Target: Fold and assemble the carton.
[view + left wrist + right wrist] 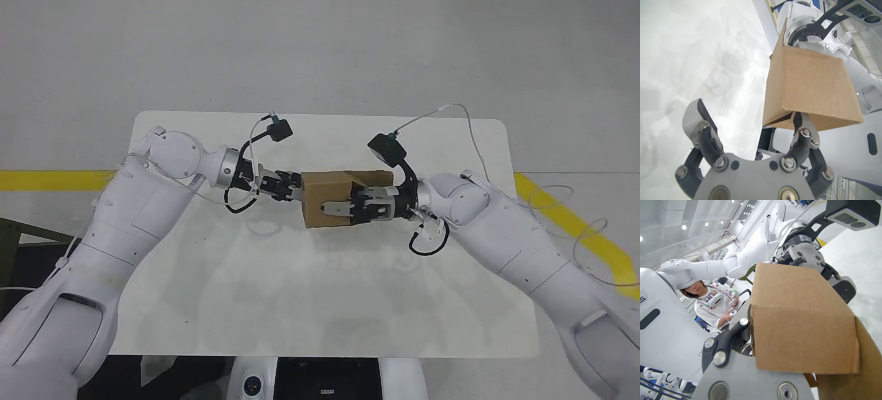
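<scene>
Although the carton [325, 198] already reads as a squared-up tube in the top view, one flap [372, 180] sticks out unfolded at its right end. The carton is over the middle of the tabletop [300, 310], a little nearer the far edge, between the two arms. The left gripper [290, 187] meets its left end. The right gripper [348, 210] lies over its right end and top face. The carton is lifted off the tabletop.

Left wrist view: left jaws wide apart, nothing held. One jaw touches the carton's near corner at a dark gap, where that end looks open. The other jaw is well clear of the carton, over bare tabletop.

Right wrist view: the carton sits hard against the right gripper's face plate and hides the jaws, so I cannot tell whether they clamp it. The flap stands off beside the near face.

Judgement: the body is erected, but neither end looks closed. What is left is folding and tucking the end flaps, probably starting at the left gripper's end.
</scene>
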Motion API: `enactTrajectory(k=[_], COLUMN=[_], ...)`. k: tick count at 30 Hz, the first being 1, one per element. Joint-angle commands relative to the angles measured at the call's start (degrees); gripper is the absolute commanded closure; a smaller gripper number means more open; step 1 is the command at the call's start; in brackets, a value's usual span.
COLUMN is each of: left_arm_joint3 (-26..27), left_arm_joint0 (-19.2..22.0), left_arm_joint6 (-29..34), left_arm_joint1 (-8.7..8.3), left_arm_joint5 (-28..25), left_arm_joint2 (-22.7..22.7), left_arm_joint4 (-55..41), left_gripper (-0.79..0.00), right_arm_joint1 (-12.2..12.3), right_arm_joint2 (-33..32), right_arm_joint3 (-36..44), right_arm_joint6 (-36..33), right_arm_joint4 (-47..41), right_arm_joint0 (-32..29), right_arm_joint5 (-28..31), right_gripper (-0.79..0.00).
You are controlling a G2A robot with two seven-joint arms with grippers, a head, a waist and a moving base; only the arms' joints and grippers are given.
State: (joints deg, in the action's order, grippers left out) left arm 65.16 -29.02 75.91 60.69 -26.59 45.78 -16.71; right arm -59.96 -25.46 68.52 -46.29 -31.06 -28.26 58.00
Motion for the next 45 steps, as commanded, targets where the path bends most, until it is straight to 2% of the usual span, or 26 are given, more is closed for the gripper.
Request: enactTrajectory(k=[1, 7, 14, 20, 27, 29, 34, 35, 36, 37, 45], left_arm_joint3=[-0.13, -0.73, -0.05, 2.27, 5.39, 6.05, 7.7, 7.99, 8.3, 8.61, 11.74], left_arm_joint0=[0.03, -0.05, -0.76, -1.92, -3.74, -4.24, -5.4, -5.61, -5.82, -6.03, -7.68], left_arm_joint6=[0.04, -0.04, -0.52, -2.15, -3.87, -3.91, -3.88, -3.91, -3.92, -3.95, -5.31], left_arm_joint1=[0.03, -0.28, -1.04, -1.86, -3.22, -3.58, -4.35, -4.48, -4.61, -4.72, -5.63], left_arm_joint5=[-0.01, -0.22, -1.32, -3.94, -5.65, -5.69, -5.67, -5.64, -5.59, -5.51, -6.03], left_arm_joint2=[0.05, 1.19, 3.06, 4.83, 7.12, 7.79, 9.4, 9.71, 9.98, 10.23, 11.96], left_arm_joint4=[0.11, 0.88, 3.01, 5.14, 7.82, 8.2, 8.88, 9.05, 9.21, 9.4, 13.33], left_gripper=[-0.785, -0.785, -0.785, -0.785, -0.785, -0.785, -0.785, -0.785, -0.785, -0.785, -0.785], right_arm_joint1=[0.03, 0.19, -0.43, -1.9, -4.87, -5.94, -8.31, -8.65, -8.98, -9.28, -10.35], right_arm_joint2=[-0.02, 0.75, 2.81, 4.5, 5.81, 6.21, 6.86, 6.88, 6.9, 6.94, 6.26], right_arm_joint3=[-0.38, -4.11, -8.0, -10.47, -15.48, -16.97, -20.12, -20.77, -21.41, -21.9, -23.55], right_arm_joint6=[0.0, 0.0, -2.64, -7.96, -12.09, -13.1, -15.27, -15.45, -15.54, -15.62, -15.26], right_arm_joint4=[0.15, 0.7, -4.51, -9.24, -10.07, -10.02, -10.21, -10.03, -9.64, -9.2, -6.56], right_arm_joint0=[-0.04, 0.42, 0.96, 2.2, 4.42, 4.94, 5.8, 5.95, 6.12, 6.28, 6.24], right_arm_joint5=[0.0, 0.0, -2.64, -7.96, -12.1, -13.11, -15.27, -15.45, -15.54, -15.62, -15.27], right_gripper=[0.0, 0.0, 0.0, 0.0, 0.0, -0.074, -0.366, -0.52, -0.72, -0.785, -0.785])
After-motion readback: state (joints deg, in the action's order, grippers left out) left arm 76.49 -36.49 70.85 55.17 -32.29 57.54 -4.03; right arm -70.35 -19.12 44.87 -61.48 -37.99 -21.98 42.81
